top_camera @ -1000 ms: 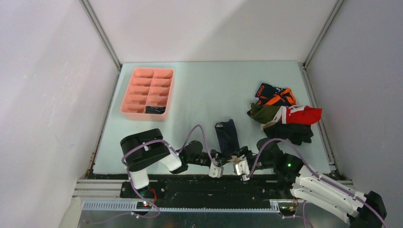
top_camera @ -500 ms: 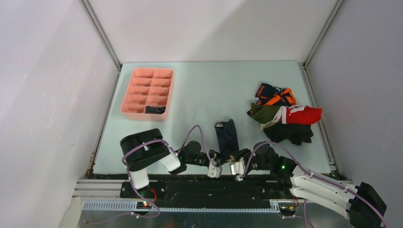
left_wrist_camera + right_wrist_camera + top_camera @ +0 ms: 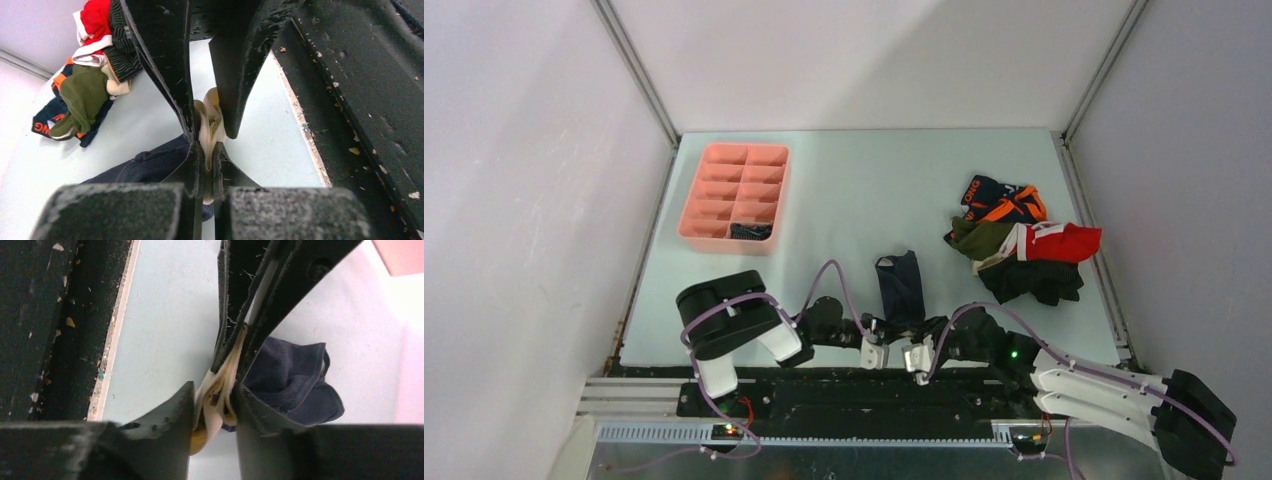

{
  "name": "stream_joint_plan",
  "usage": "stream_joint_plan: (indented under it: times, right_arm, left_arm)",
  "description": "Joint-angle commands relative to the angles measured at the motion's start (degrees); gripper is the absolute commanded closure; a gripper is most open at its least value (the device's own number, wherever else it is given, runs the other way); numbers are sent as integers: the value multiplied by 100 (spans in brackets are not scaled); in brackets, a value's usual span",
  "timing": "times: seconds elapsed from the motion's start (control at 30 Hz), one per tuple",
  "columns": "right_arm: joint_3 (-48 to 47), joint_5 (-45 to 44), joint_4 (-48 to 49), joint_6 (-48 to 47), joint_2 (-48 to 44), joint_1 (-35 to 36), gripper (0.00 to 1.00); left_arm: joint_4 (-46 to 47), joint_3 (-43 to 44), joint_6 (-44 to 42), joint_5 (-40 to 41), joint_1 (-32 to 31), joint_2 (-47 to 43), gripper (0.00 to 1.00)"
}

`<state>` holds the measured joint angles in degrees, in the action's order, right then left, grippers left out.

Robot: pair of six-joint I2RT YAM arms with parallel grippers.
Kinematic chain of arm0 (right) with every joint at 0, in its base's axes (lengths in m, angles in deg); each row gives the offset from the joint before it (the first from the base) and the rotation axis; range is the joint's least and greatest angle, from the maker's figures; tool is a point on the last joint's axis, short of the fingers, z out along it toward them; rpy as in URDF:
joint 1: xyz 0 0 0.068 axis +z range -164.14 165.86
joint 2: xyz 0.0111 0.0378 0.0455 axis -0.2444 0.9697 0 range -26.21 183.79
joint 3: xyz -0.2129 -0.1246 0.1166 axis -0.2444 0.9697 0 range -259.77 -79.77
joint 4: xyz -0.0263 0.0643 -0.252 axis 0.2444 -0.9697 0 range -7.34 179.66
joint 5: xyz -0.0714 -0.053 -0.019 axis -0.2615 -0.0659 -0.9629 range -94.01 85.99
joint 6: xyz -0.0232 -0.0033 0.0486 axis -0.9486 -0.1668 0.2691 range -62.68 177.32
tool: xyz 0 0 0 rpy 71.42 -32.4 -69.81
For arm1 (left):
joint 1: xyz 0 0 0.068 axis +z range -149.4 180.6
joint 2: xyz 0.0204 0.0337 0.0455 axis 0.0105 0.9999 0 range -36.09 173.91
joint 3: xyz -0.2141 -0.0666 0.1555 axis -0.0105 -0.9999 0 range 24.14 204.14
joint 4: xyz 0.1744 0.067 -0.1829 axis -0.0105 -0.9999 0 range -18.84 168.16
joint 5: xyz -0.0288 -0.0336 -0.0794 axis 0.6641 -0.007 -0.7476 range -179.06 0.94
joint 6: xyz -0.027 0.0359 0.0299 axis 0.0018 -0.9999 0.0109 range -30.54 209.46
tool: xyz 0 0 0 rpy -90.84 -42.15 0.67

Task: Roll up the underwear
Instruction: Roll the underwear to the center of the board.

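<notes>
The left gripper (image 3: pixel 205 170) and right gripper (image 3: pixel 214 400) each pinched the beige band of the navy underwear (image 3: pixel 902 285) at the near edge of the table (image 3: pixel 854 190), while the pink tray (image 3: pixel 692 215), far left, held one dark roll (image 3: pixel 751 231) in a near pocket.

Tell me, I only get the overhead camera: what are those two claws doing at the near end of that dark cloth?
Observer: The left wrist camera shows the left gripper pinching the beige waistband of the navy underwear.
Operator: And the other claw?
Observer: In the right wrist camera, the right gripper grips that same waistband, tip to tip with the left one.
Operator: Is the band lying flat?
Observer: No, it is bunched into several layers between the fingers.
</notes>
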<state>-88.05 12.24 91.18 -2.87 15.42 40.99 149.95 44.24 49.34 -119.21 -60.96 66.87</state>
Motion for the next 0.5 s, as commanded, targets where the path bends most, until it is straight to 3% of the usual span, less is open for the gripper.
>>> stream_joint_plan:
  times: [0.0, 0.03, 0.1, 0.2, 0.27, 0.37, 0.47]
  right_arm:
    - [-98, -226, 372, 147, 342, 108, 72]
    - [-167, -227, 308, 191, 423, 110, 87]
    - [-432, -218, 22, 338, 714, 111, 100]
    - [-956, 365, -973, 360, 889, -100, 100]
    - [-1271, 852, -1678, 222, 1040, -291, 100]
    - [-1934, 1322, -2809, 115, 1580, -585, 100]
    - [-2497, 1730, -3568, 156, 2356, -793, 100]
  left_arm:
    - [437, -94, 206, 86, 76, -58, 100]
    - [452, -111, 210, 141, 81, -66, 100]
    - [534, -154, 284, 309, 95, -96, 93]
    - [767, -304, 364, 587, 109, -272, 52]
    - [802, -451, 372, 851, 133, -527, 38]
    - [351, -622, 271, 1169, 251, -1232, 31]
    - [-810, -648, 473, 1377, 541, -1963, 29]
